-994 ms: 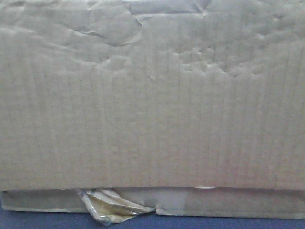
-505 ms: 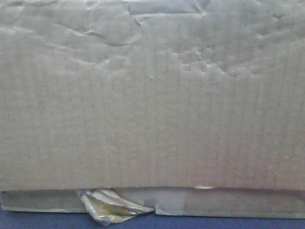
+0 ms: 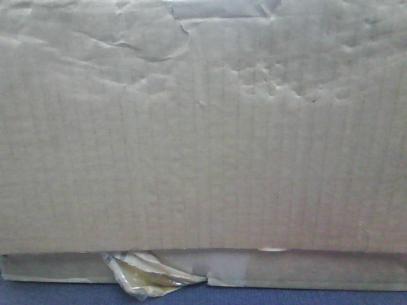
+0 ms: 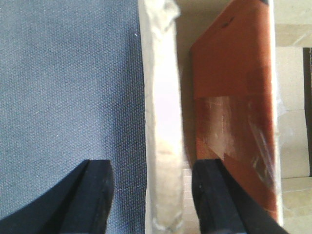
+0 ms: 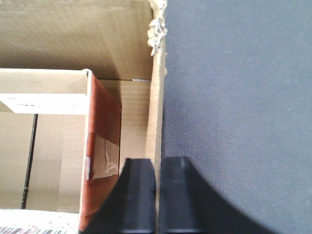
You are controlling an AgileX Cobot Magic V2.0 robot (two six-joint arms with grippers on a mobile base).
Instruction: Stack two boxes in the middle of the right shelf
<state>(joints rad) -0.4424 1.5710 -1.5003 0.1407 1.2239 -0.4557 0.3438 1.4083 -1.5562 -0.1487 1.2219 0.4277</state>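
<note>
walls of the large box [image 3: 203, 140] sit in both pincers: right gripper [image 5: 157, 168] pinched tight on its wall, left gripper [image 4: 153, 170] apart, straddling the opposite wall. it rests atop the thin box [image 3: 318, 270] on carpet [image 3: 63, 295].

The large box [image 3: 203, 127] is tan corrugated cardboard, matt, its face ribbed, wrinkled and pitted with small dents. The thin box [image 3: 318, 270] is the same dull cardboard. Its torn tape [image 3: 149, 274] is yellowish clear film, crinkled and shiny. The carpet [image 4: 68, 83] is grey-blue cloth, finely woven and matt. At one corner [image 5: 157, 29] the cardboard's paper is frayed and fluffy. The inner box [image 4: 229, 73] has a smooth orange-brown face with glossy clear tape over it. My left gripper [image 4: 151, 170] and right gripper [image 5: 157, 163] are black and matt; whether plastic or rubber, I cannot tell.
</note>
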